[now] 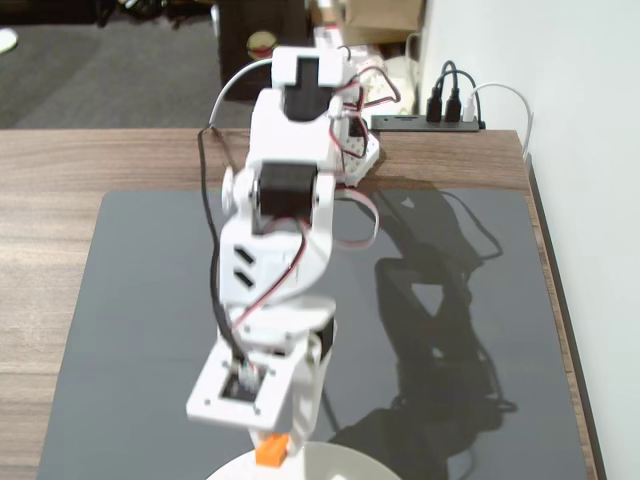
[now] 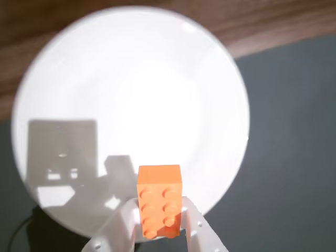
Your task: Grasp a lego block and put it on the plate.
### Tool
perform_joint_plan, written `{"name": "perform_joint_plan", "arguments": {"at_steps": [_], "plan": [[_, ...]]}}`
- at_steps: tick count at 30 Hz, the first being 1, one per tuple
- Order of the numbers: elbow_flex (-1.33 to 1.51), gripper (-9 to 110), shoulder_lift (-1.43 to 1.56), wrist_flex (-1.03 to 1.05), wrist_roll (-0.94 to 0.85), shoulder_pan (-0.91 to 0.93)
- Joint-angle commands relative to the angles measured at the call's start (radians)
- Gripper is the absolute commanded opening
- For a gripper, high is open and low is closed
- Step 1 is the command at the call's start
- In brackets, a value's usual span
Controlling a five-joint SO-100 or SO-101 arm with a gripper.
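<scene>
Grasp is done: the tool (image 2: 157, 231) is clenched on the lego block (image 2: 159, 202), with a white finger on each side of the orange brick in the wrist view, studs facing the camera. The fixed view shows the same brick (image 1: 271, 452) as a small orange bit poking out under the arm's lower end at the bottom of the frame, right at the plate (image 1: 340, 465) edge. In the wrist view the brick sits over the near part of the plate (image 2: 131, 105), and the arm's shadow falls on the white surface, so the carry looks mostly finished. Whether the brick already touches the plate cannot be told; it looks held above it. Left to do, as a judgement: lower if needed, let go, pull the arm back over the dark mat (image 1: 480, 300) on the wooden counter (image 1: 60, 170). Plate otherwise bare
</scene>
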Motion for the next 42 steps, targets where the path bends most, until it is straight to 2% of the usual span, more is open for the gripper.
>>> {"name": "perform_joint_plan", "arguments": {"at_steps": [1, 18, 30, 42], "plan": [[-0.051, 2, -0.011, -0.018, -0.003, -0.012], [-0.025, 3, -0.066, -0.028, 0.035, -0.055], [-0.025, 22, -0.061, -0.028, 0.098, -0.071], [0.006, 23, 0.025, 0.046, 0.126, -0.071]]}}
